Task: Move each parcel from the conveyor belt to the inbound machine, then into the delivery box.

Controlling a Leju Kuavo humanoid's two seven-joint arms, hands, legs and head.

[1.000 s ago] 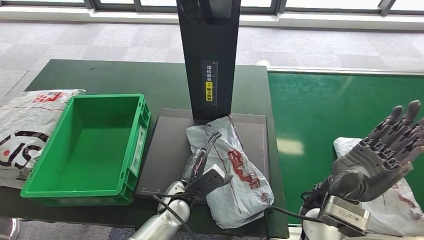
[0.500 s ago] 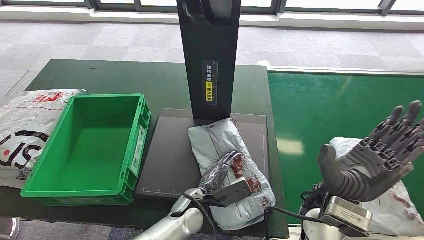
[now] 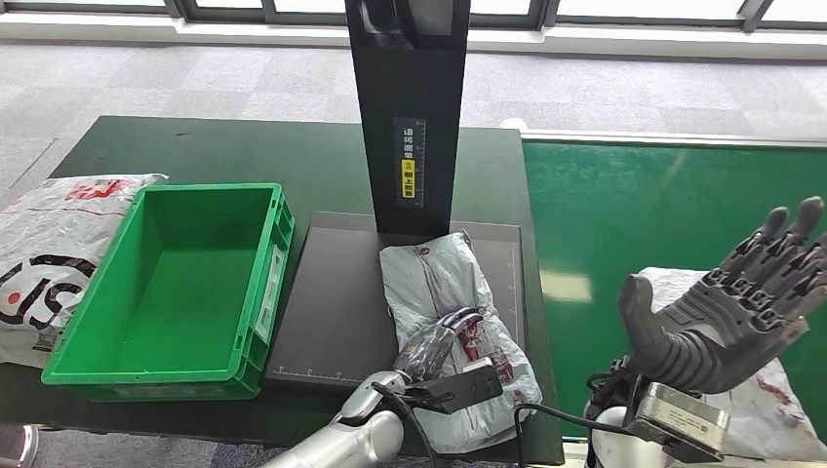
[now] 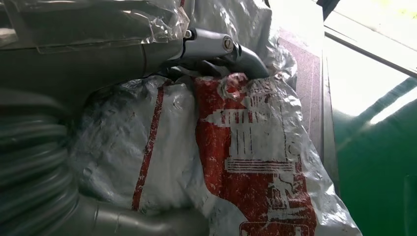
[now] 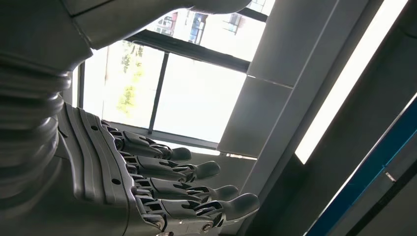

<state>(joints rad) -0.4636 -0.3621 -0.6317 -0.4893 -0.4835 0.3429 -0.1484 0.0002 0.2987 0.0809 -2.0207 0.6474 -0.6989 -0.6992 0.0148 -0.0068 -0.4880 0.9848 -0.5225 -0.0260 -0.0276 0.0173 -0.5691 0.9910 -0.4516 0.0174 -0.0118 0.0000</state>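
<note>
A grey parcel (image 3: 451, 322) with red print is gripped by the left hand (image 3: 441, 343) and lies under its fingers (image 4: 231, 51) on the dark scan plate (image 3: 332, 302), at the foot of the black post (image 3: 408, 107). The green box (image 3: 171, 283) stands well apart from those fingers, past the plate's left edge. The right hand (image 3: 736, 297) is raised with fingers (image 5: 196, 169) spread and nothing held; a second parcel (image 3: 780, 409) lies below it on the green belt (image 3: 624, 205).
</note>
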